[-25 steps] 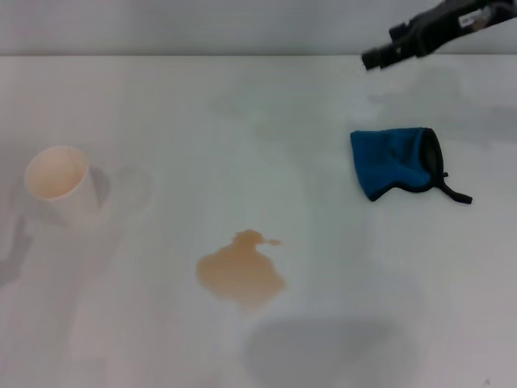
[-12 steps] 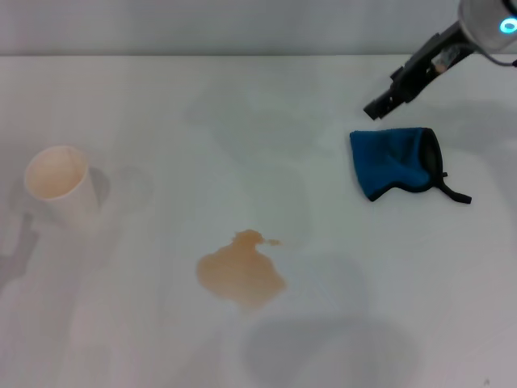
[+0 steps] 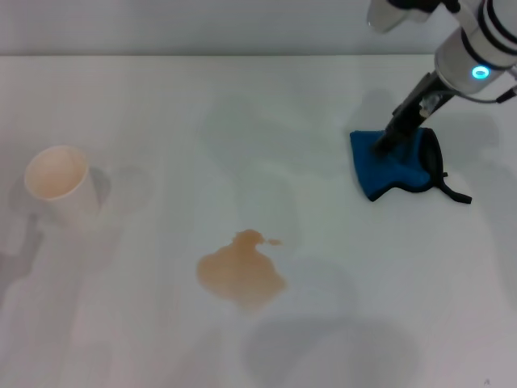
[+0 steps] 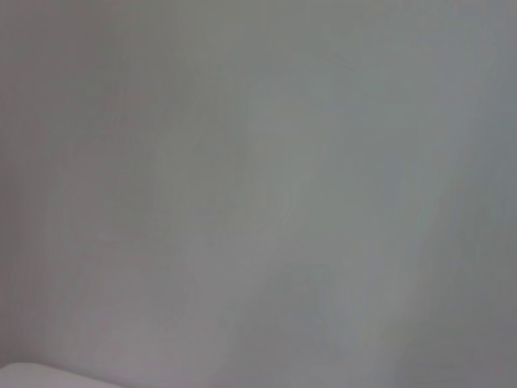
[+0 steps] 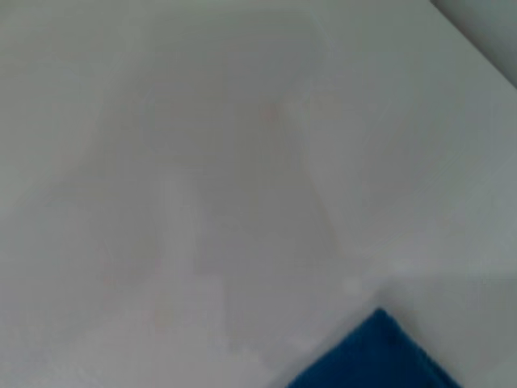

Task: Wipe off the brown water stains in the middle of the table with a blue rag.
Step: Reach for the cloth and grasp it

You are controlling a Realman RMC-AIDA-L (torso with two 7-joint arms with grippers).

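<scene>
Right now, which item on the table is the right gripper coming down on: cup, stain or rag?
The blue rag, far right; the right gripper is coming down towards its upper edge. The white paper cup and brown water stains lie well away.

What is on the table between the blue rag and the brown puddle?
Nothing. In the head view, only bare white table lies between the blue rag and the brown water stains.

White paper cup [image 3: 58, 186] upright, far left, w/ tan residue inside.
</scene>
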